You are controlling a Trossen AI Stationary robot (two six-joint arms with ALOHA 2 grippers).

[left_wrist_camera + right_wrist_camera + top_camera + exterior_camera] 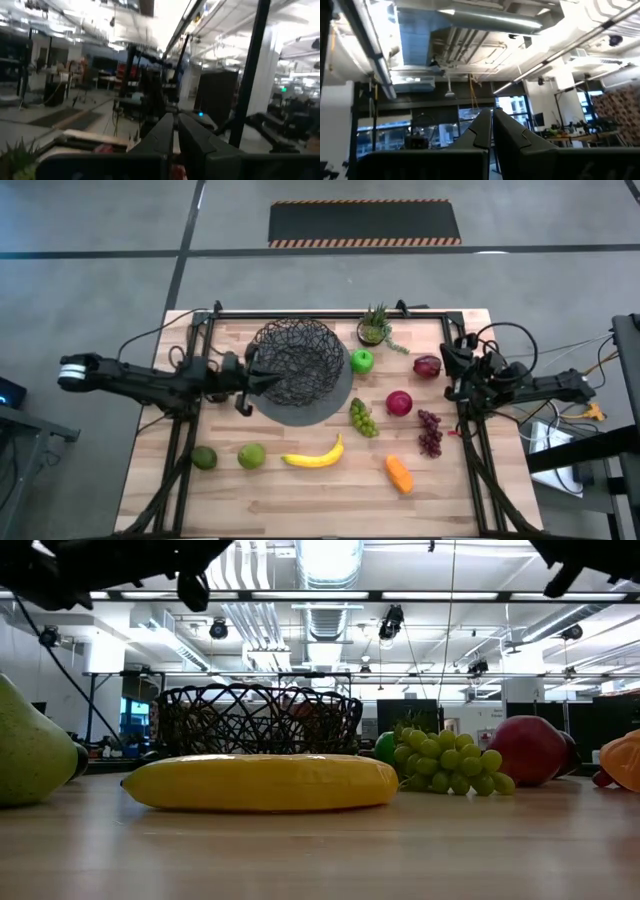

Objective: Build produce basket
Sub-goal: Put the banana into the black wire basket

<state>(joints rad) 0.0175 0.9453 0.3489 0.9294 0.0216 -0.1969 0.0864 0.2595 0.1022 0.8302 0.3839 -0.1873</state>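
The black wire-mesh basket (300, 362) (258, 720) stands on its grey base at the table's far middle, with nothing visible inside it. Produce lies on the wood around it: green apple (362, 361), two dark red fruits (427, 366) (399, 402), green grapes (363, 418) (445, 762), purple grapes (430, 432), orange piece (399, 474), banana (314, 455) (260, 783), lime (251, 455) and pear (204, 458) (25, 750). My left gripper (258, 375) (174, 119) is shut and raised by the basket's left rim. My right gripper (458, 370) (491, 112) is shut, raised at the table's right edge and pointing upward.
A small potted green plant (375, 328) stands at the far edge behind the green apple. Black frame rails (320, 314) run along the table's far edge and both sides. Bare wood lies along the near edge (320, 510), in front of the banana.
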